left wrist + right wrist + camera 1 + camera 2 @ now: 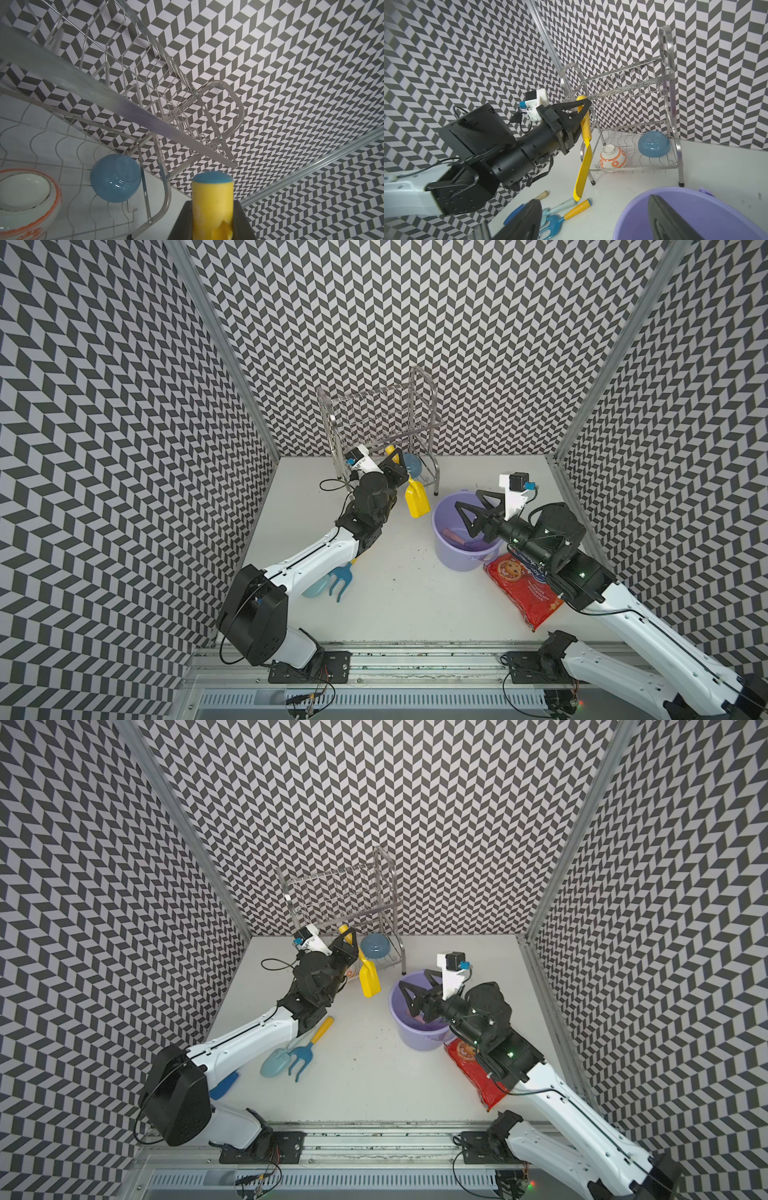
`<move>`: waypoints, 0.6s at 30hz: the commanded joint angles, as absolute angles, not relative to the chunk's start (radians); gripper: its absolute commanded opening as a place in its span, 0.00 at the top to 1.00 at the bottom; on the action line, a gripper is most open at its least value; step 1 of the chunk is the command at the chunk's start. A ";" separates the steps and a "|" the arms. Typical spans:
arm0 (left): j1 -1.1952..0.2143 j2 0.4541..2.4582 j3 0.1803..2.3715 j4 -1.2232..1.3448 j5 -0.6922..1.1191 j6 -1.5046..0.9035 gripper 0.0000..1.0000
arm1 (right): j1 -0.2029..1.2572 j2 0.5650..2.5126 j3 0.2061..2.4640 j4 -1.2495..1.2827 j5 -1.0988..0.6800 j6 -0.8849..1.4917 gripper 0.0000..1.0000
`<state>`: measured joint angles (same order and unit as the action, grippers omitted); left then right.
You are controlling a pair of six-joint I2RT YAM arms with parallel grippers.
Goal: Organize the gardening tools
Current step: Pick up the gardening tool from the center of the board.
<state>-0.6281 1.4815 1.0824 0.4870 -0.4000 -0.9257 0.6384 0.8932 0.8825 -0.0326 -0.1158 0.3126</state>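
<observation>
My left gripper is shut on the handle of the all-yellow scoop, which hangs blade down in front of the rack. The left wrist view shows that yellow handle clamped between the jaws. My right gripper stands open over the lavender bucket, nothing between its fingers. The purple scoop with the pink handle lies inside the bucket. The blue fork with the yellow handle and the pale-blue trowel lie side by side on the table by my left forearm.
A metal dish rack at the back holds a blue bowl and an orange-and-white bowl on its lower shelf. A red snack bag lies under my right arm. A blue-handled item pokes out under my left arm.
</observation>
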 commanded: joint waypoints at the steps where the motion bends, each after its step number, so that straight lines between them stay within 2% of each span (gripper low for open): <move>1: -0.634 1.483 1.123 0.560 -0.386 -0.955 1.00 | 0.639 0.884 0.862 0.077 -0.165 0.336 0.19; 12: -0.635 1.517 1.127 0.628 -0.332 -1.058 1.00 | 0.663 0.967 0.849 0.136 -0.201 0.344 0.25; 18: -0.640 1.557 1.139 0.665 -0.244 -1.146 1.00 | 0.692 1.018 0.843 0.150 -0.151 0.292 0.30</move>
